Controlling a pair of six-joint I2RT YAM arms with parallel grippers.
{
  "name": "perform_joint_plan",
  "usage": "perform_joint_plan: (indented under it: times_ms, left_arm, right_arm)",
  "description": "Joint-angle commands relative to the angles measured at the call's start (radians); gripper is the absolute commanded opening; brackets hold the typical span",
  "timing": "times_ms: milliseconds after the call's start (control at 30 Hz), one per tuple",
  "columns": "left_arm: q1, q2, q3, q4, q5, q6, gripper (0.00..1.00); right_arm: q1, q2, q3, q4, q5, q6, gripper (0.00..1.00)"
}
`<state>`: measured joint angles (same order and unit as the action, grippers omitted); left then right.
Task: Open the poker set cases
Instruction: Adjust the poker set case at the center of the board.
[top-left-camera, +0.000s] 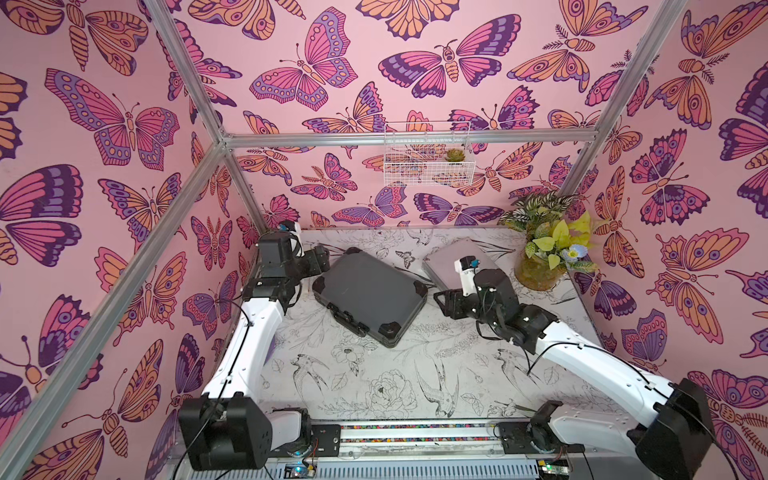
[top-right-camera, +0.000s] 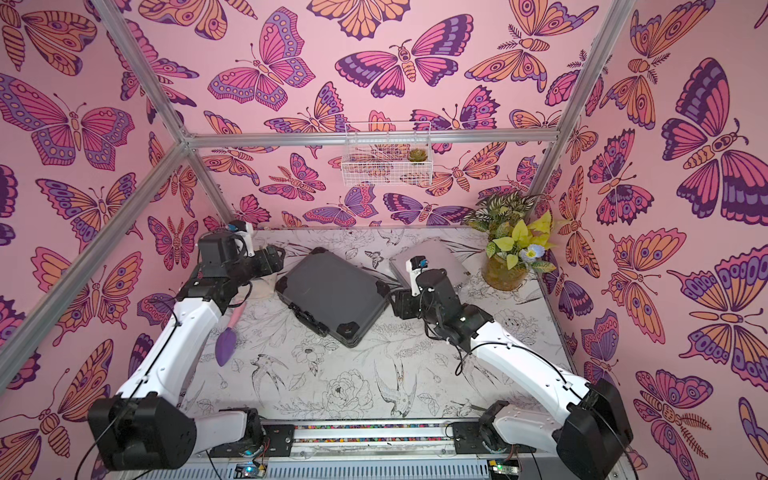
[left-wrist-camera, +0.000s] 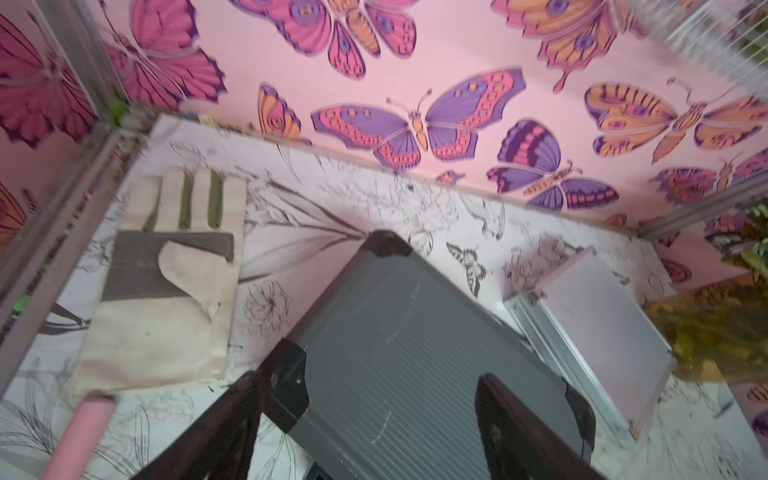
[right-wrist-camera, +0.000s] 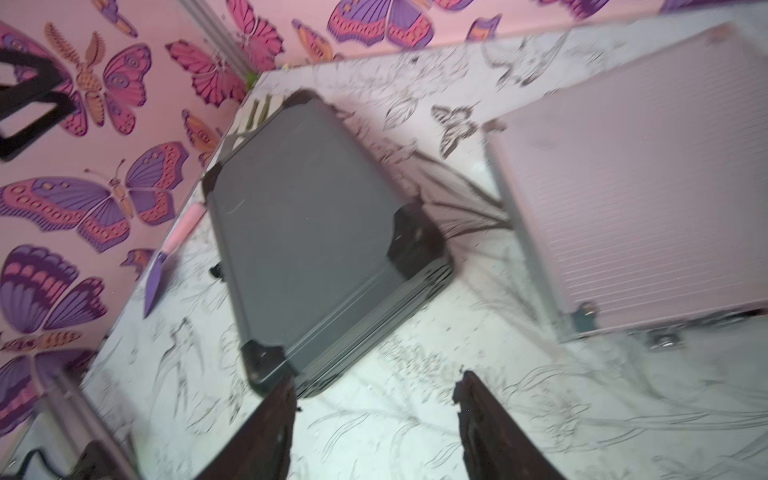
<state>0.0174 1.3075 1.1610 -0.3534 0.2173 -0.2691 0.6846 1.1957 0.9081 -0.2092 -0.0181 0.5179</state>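
white tabletop printed with black line drawings of birds and flowers, closed in on three sides by pink butterfly-print walls; open surface runs from the front rail up to the cases. larger dark grey ribbed briefcase with black corner guards, seen in both top views, lies flat and skewed in the back middle, lid shut, handle and latches on its left-front edge. smaller silver ribbed aluminium briefcase lies flat at back right, also shut, between the dark case and an amber jar of leafy plants with one blue flower. a strip of table separates the two cases, and a chrome latch shows on the silver case's front edge. contents of both cases hidden. left gripper: jaws spread wide above the dark case's lid near a corner guard, nothing between them; contact with the lid cannot be told. right gripper: jaws parted over the tabletop just off the dark case's right-front edge, gripping nothing. left margin is crowded: cream canvas work glove with grey palm patch and green stripes lies flat in the back left corner, near the dark case, and a pink-handled purple trowel lies along the left edge. white wire basket on the back wall holds a small green succulent
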Motion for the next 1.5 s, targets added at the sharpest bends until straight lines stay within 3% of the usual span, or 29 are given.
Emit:
perform_joint_plan:
  times_ms: [0,133,333,633,1100,1467]
  left_arm:
    - [0.036,0.082,0.045,-0.2,0.147,0.002,0.81]
    - [0.075,0.199,0.128,-0.264,0.221,0.027,0.78]
    - [0.123,0.354,0.197,-0.333,0.303,0.062,0.72]
    - [0.13,0.516,0.285,-0.391,0.334,0.118,0.66]
    - [0.137,0.61,0.336,-0.411,0.263,0.141,0.72]
    - [0.132,0.643,0.287,-0.41,0.3,0.12,0.72]
  right_arm:
    - [0.065,0.023,0.027,-0.04,-0.025,0.199,0.62]
    - [0.106,0.044,0.003,0.047,-0.03,0.347,0.6]
    - [0.109,0.098,-0.053,0.122,0.0,0.511,0.46]
    - [0.119,0.238,-0.024,0.19,-0.037,0.603,0.57]
    - [0.114,0.397,0.045,0.255,-0.121,0.649,0.7]
    - [0.095,0.476,0.073,0.271,-0.159,0.683,0.7]
